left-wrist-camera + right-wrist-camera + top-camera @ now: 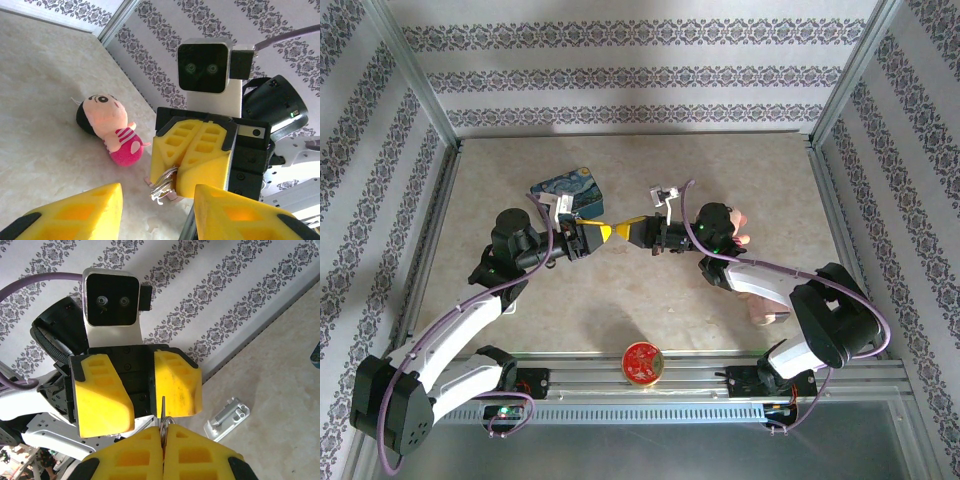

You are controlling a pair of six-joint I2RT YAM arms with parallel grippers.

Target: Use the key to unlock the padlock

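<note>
My two grippers meet tip to tip above the middle of the table. The right gripper [632, 230] [163, 432] is shut on a small silvery key ring [162, 184], and the thin dark key [163, 407] sticks out of its tips. Facing it, the left gripper [603, 232] [157, 200] is open, one yellow finger on each side of the key's line and nothing gripped. A small pale grey block with a bar [227, 417] lies on the table by the left arm. I cannot tell if it is the padlock.
A blue painted tin [568, 192] stands just behind the left gripper. A pink plush doll [107, 127] lies on the table by the right arm. A round red-and-gold disc [642, 361] rests on the front rail. Patterned walls enclose the table.
</note>
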